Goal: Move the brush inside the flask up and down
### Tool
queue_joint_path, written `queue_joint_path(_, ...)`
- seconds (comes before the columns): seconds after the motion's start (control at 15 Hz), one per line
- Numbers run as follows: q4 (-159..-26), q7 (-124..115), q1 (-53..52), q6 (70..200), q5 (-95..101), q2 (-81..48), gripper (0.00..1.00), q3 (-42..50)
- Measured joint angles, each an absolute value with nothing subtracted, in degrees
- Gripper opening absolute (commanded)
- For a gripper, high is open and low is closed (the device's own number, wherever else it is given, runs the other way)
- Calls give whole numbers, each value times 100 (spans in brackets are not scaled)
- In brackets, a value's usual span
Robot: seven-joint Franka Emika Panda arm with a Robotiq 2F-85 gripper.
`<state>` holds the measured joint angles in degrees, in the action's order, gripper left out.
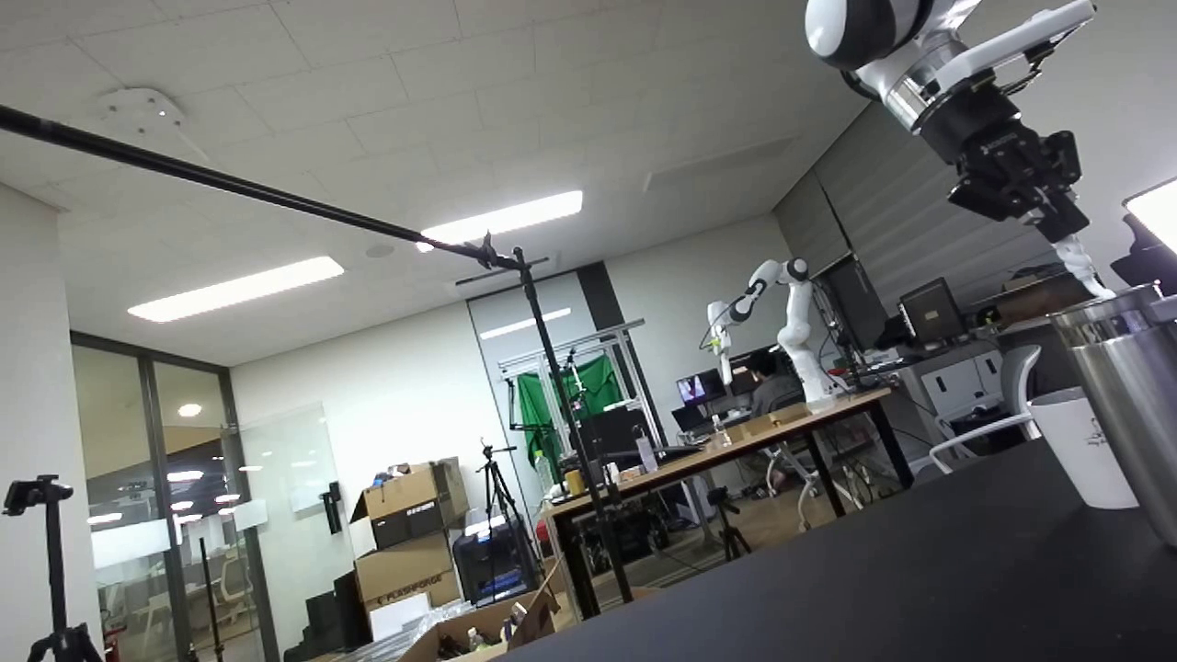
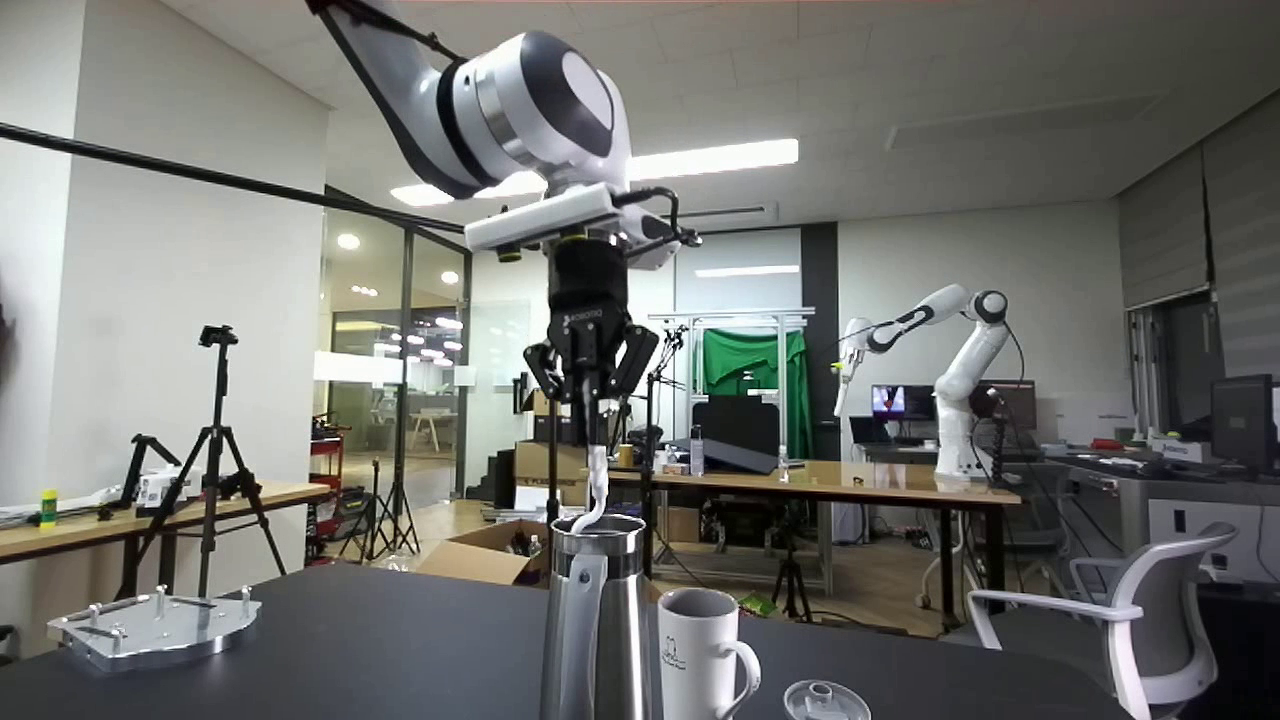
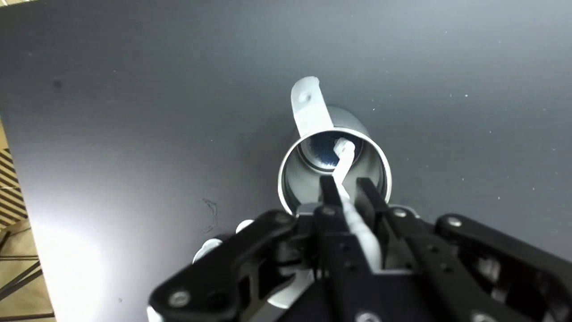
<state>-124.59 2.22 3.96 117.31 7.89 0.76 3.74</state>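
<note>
The flask, a tall grey metallic cylinder with a strip handle, stands upright on the dark table; it shows in both exterior views (image 1: 1131, 405) (image 2: 625, 640). In the wrist view I look into the open flask (image 3: 373, 156). The brush is a thin white twisted rod, seen in both exterior views (image 1: 1078, 261) (image 2: 598, 480) and in the wrist view (image 3: 345, 163). Its lower end is inside the flask; I cannot tell if it touches the bottom. My gripper (image 1: 1059, 223) (image 2: 592, 430) (image 3: 347, 181) points down above the flask mouth, shut on the brush's upper part.
A white mug (image 1: 1078, 450) (image 2: 692, 650) stands close beside the flask. A clear lid (image 2: 825, 702) lies beyond the mug. A shiny plate with posts (image 2: 155, 632) lies at the far side of the dark table (image 2: 400, 640). A chair (image 2: 1150, 620) stands near the table edge.
</note>
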Motion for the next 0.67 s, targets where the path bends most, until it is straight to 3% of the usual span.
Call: queue_joint_path(0.67, -12022, 734, 437, 11149, 737, 619, 4, 427)
